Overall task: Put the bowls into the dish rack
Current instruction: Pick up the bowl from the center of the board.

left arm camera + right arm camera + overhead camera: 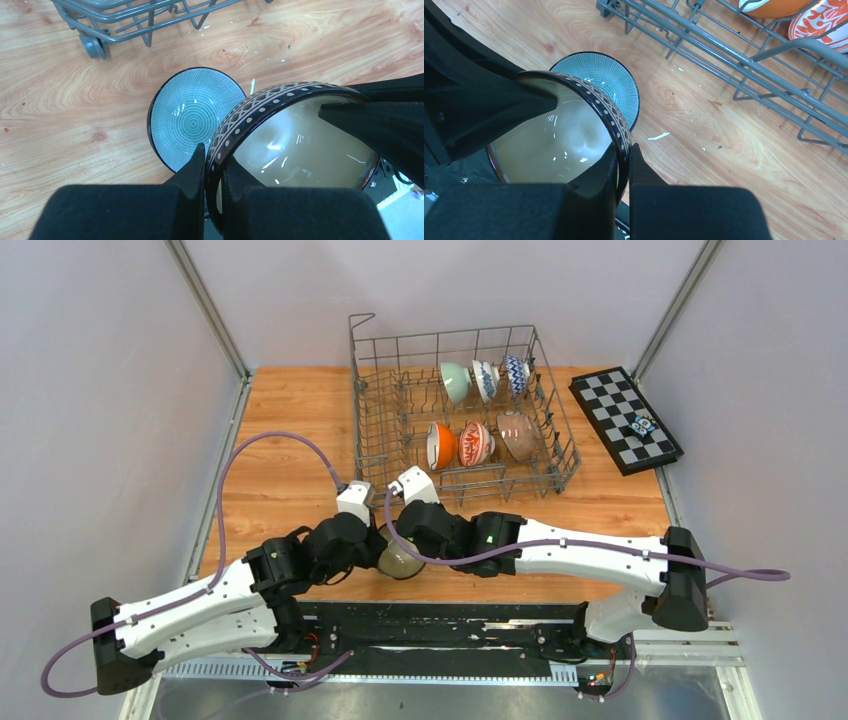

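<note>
The dark-rimmed beige bowl (400, 560) (300, 145) (554, 145) is held off the desk (290, 440) just in front of the near left corner of the dish rack (365, 420) (125, 15) (724, 40). Its mouth is turned up toward both wrist cameras, and its rim is tilted rather than level. The left jaws are clamped narrow on that rim, with one finger (192, 165) outside the patterned band and the other inside. The right jaws are pinched on the rim at the opposite side, with one finger (594, 175) set inside the glaze and the other outside. A teal bowl (187, 117) (611, 80) with ringed lines is seen mouth-up on the desk, lying between the held bowl and the rack. Six more bowls (476, 443) are stood on edge among the rack's tines. The left arm (200, 600) is stretched low toward the rack from the near left and the right arm (580, 545) from the near right, so that the wrists are brought together at the held bowl
</note>
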`<state>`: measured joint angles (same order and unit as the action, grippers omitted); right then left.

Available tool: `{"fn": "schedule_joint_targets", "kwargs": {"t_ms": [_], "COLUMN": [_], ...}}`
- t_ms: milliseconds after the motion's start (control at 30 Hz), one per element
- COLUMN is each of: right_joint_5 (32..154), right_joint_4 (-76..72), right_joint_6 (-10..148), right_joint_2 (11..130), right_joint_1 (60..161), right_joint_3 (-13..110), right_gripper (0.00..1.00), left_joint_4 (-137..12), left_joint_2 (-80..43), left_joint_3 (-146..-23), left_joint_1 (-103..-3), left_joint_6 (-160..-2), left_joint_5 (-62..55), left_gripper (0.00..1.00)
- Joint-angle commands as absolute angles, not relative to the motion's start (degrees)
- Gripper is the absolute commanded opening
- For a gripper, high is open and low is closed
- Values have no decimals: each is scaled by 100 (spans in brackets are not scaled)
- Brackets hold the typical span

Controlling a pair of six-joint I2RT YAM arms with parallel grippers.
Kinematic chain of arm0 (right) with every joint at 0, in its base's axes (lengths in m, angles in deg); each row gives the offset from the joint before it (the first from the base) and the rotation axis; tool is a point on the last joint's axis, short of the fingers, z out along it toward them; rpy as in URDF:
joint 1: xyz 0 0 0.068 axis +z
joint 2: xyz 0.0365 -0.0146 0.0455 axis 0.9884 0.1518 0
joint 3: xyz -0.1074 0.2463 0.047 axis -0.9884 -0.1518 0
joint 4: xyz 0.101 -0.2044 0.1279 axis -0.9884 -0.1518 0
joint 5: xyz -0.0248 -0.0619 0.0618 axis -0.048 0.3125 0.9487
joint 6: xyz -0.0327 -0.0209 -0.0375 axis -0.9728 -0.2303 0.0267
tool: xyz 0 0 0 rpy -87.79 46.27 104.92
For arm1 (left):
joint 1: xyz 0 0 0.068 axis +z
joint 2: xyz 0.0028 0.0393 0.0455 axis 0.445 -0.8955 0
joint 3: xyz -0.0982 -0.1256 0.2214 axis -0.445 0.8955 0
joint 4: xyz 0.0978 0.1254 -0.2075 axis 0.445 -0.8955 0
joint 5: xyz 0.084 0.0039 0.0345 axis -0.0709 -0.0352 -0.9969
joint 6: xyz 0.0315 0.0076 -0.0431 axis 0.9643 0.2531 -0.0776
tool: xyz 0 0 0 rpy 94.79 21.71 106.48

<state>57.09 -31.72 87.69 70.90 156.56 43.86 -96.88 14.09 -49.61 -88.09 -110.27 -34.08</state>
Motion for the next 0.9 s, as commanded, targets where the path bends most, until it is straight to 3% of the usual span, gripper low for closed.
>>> {"fn": "schedule_joint_targets", "kwargs": {"t_ms": [0, 267, 367, 500, 733, 867], "right_joint_5": [5476, 5668, 5773, 6117, 6666, 6975], "right_joint_4": [-3193, -2947, -2760, -2326, -1433, -1070], "right_joint_6": [8709, 8707, 8684, 8678, 8743, 8768], "right_joint_2": [6962, 6502, 6207, 5616, 4768, 4478], "right_joint_1": [15685, 15678, 15673, 15655, 15540, 15440], "right_joint_3": [4482, 4084, 3859, 3419, 2682, 2379], "right_gripper": [4, 32, 51, 65, 91, 100], "left_joint_4": [-9545, -9136, -8944, -8723, -7940, -7417], "left_joint_2": [1569, 1920, 2083, 2238, 2572, 2728], "left_joint_3": [-4895, -4692, -4652, -4580, -4226, -4005], "left_joint_1": [-8863, -8858, -8856, -8799, -8016, -7591], "left_joint_6": [-10913, -10905, -10816, -10646, -10578, -10659], "left_joint_5": [-3293, -3288, -3224, -3118, -2044, -1335], "left_gripper": [0, 0, 0, 0, 0, 0]}}
